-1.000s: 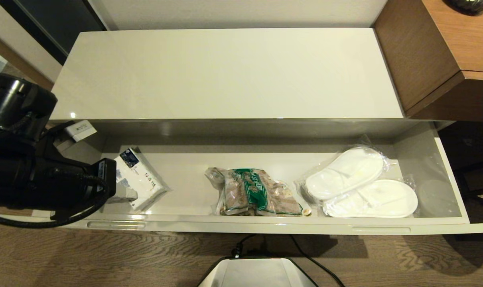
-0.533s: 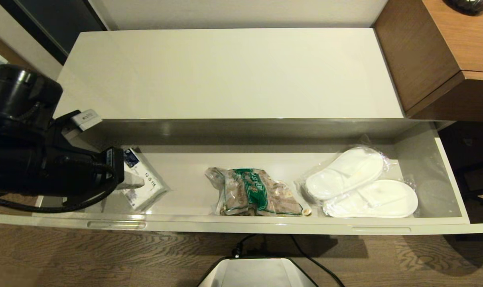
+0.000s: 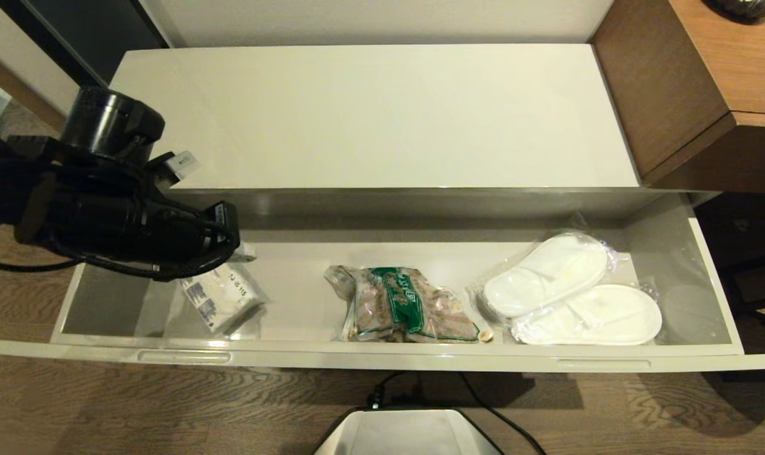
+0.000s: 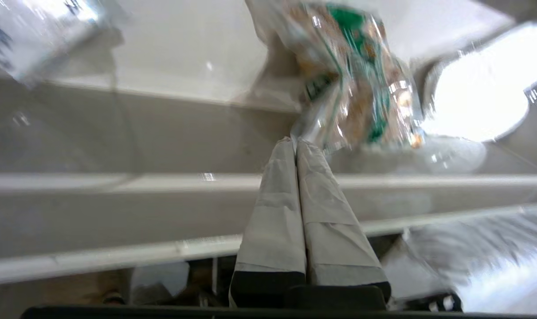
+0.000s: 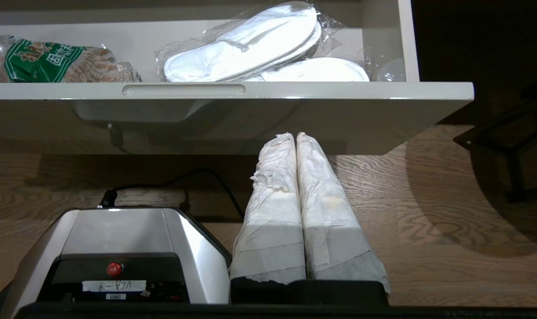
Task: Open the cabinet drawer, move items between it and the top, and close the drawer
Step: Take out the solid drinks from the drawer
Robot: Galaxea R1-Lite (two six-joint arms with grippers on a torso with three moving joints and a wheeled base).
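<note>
Standing pulled fully out, the cabinet drawer point(image 3: 382, 360) shows two slim recesses along its front rim. The clear bag of brown pieces point(image 3: 407, 306) with a green band lies near the middle of the drawer floor, close to the front wall. A white packet with blue print point(image 3: 221, 297) lies toward the drawer's left end, and a pair of white slippers in plastic wrap point(image 3: 572, 300) lies toward its right end. The glossy cream top point(image 3: 369, 114) runs behind the drawer, beside a brown wooden cabinet point(image 3: 692, 95) at its right end.

The left gripper point(image 4: 296, 146) hangs over the drawer's left end, above the white packet, its padded fingers pressed together on nothing. The right gripper point(image 5: 295, 139) sits low before the drawer's front, over the wood floor point(image 5: 428, 221), fingers likewise pressed together and holding nothing, next to the robot's silver base point(image 5: 117, 239).
</note>
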